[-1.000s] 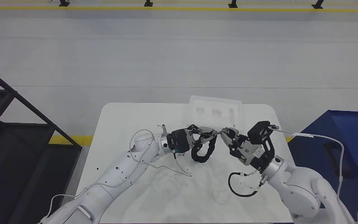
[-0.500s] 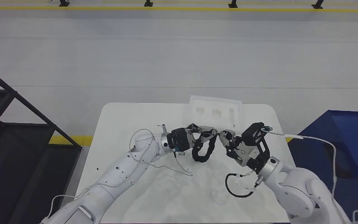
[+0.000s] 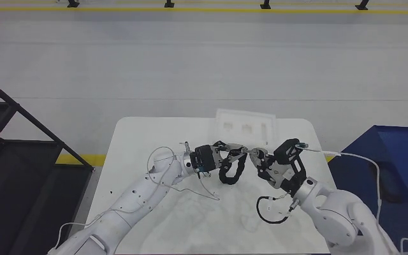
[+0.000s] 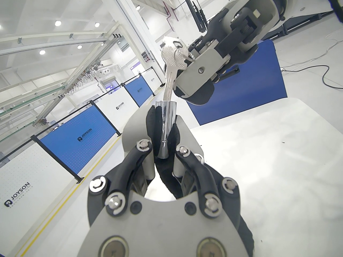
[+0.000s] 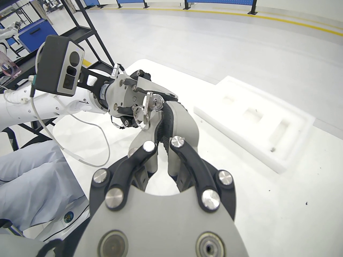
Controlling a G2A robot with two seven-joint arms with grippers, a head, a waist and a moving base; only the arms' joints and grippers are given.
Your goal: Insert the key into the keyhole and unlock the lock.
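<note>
While key (image 4: pixel 173 56) sits in lock (image 4: pixel 166 113) | left end effector (image 4: pixel 164 125) clamps lock | right end effector (image 5: pixel 159 120) grips key

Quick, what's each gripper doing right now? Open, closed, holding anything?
Left gripper: closed on the lock.
Right gripper: closed on the key, blade in the keyhole.

The key (image 4: pixel 171 60) has its tip hidden inside the lock (image 4: pixel 166 124).

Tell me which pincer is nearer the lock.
Left. The left pincer is clamped on the chrome cylinder of the lock; the right pincer sits off its end, gripping the key.
</note>
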